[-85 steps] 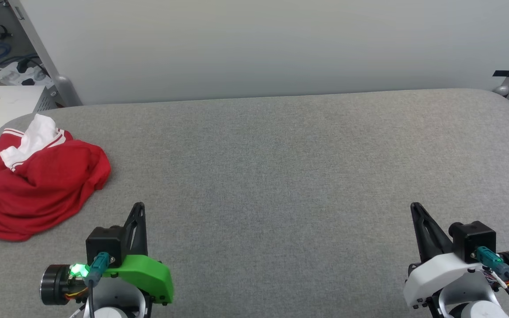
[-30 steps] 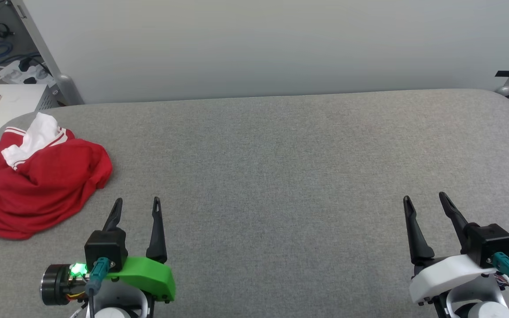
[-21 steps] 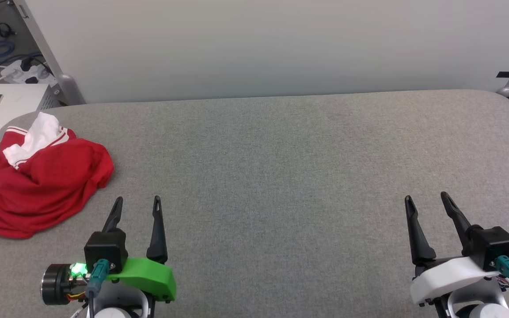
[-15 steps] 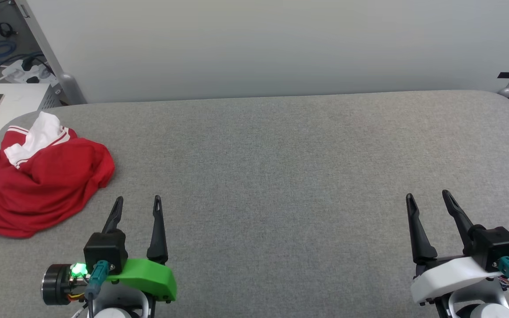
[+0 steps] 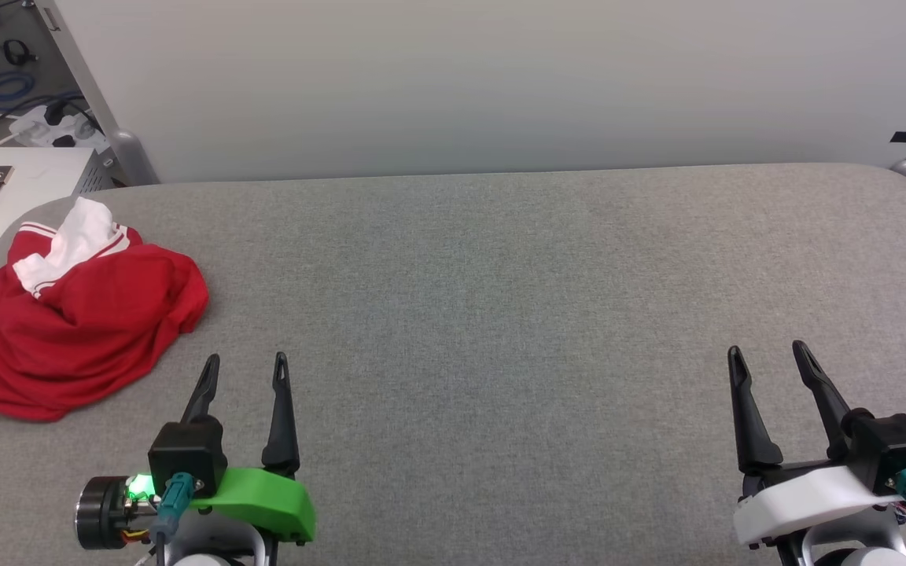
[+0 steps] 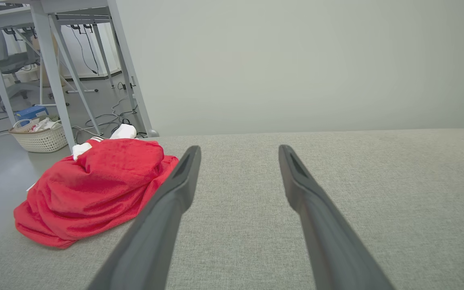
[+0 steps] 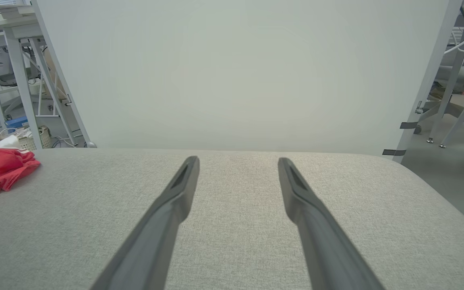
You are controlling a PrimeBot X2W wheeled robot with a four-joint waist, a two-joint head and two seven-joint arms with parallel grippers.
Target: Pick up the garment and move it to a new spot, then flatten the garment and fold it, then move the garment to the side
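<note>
Crumpled garment (image 5: 83, 330) (red, white), grey table (image 5: 500, 314)

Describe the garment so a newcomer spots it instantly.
Start at the wide grey table. Near its left edge, left of and beyond the left claw, lies the garment, crumpled. It alone is bright red, with a white stripe-trimmed sleeve on top.

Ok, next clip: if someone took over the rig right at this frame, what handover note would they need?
left gripper: open, empty, over the grey table, just right of the garment, not touching it.
right gripper: open, empty, over the table's right side, far from the garment.
Where: the garment is a crumpled red heap, a white sleeve on top, by the table's left edge.
Done: nothing; it is not yet picked up.
Left: pick it up, move it to a new spot, flatten, fold, move aside.
</note>
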